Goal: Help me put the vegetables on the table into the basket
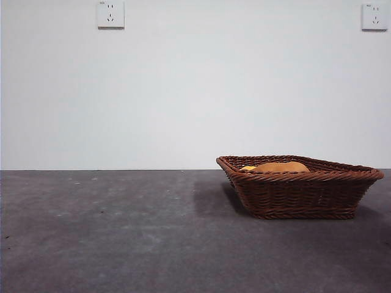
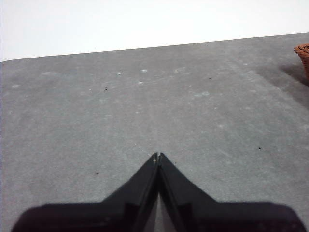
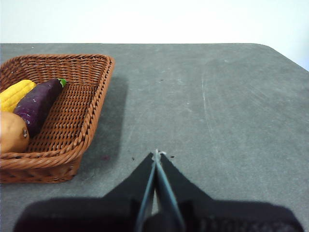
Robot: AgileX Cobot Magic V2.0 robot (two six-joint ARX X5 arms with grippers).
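Note:
The brown wicker basket [image 1: 299, 186] stands on the dark grey table [image 1: 122, 232] at the right. In the right wrist view the basket [image 3: 91, 106] holds the purple eggplant [image 3: 38, 104], the bumpy yellow vegetable [image 3: 14, 94] and the orange-brown potato [image 3: 12, 133]. In the front view only the potato's top [image 1: 281, 166] and a bit of yellow [image 1: 247, 167] show above the rim. My right gripper [image 3: 156, 153] is shut and empty over the table beside the basket. My left gripper [image 2: 158, 155] is shut and empty over bare table; a basket corner [image 2: 303, 50] shows at that view's edge.
Two wall sockets [image 1: 110, 14] [image 1: 374, 16] sit on the white wall behind. The table's far edge and a rounded corner [image 3: 275, 48] show in the right wrist view. Neither arm shows in the front view.

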